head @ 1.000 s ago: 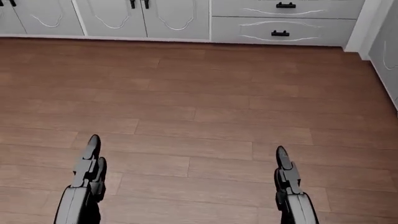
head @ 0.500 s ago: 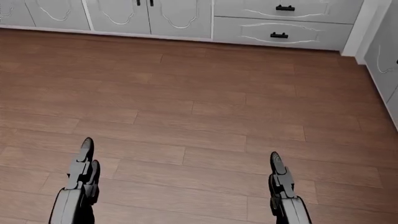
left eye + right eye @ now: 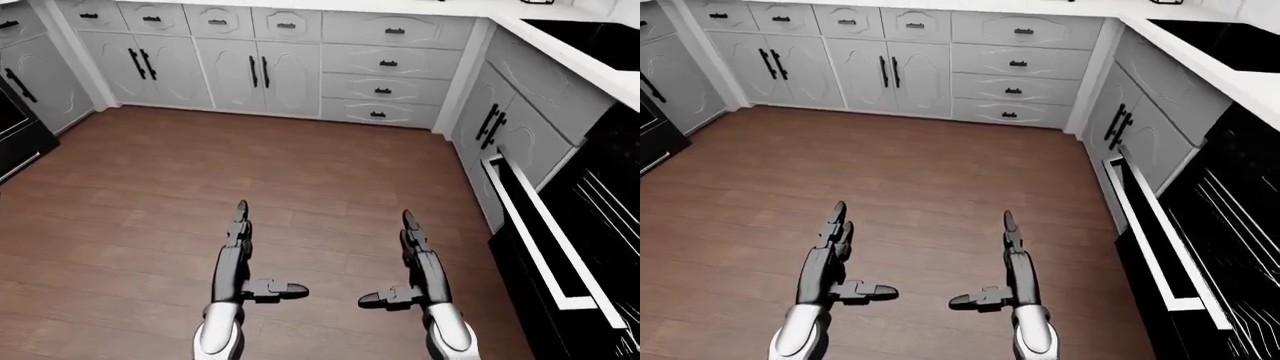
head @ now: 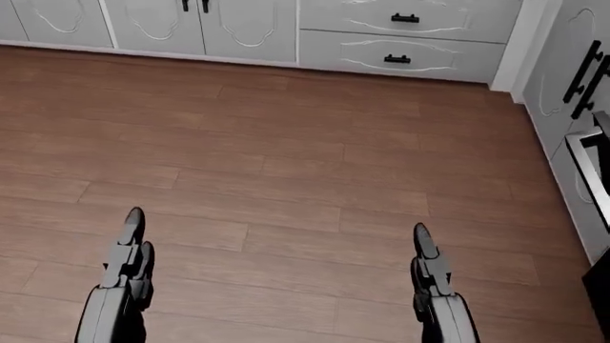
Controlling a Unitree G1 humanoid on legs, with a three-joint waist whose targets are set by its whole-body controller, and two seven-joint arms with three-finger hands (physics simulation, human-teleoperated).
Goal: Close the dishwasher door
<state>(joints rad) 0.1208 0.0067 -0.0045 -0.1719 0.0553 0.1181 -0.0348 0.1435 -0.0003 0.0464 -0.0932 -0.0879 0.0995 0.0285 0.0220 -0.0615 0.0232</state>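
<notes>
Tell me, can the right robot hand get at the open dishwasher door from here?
Probably not yet. The right robot hand hangs open over bare floor, apart from the door at the view's right; nothing blocks the way.

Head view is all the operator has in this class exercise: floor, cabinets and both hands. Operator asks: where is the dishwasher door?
Observer: In the left-eye view the dishwasher door stands partly open at the right edge, right of the right hand.
Operator: What is above it?
Observer: A white counter with a black inset panel.
Operator: And at the far left?
Observer: Another black appliance at the left edge.
</notes>
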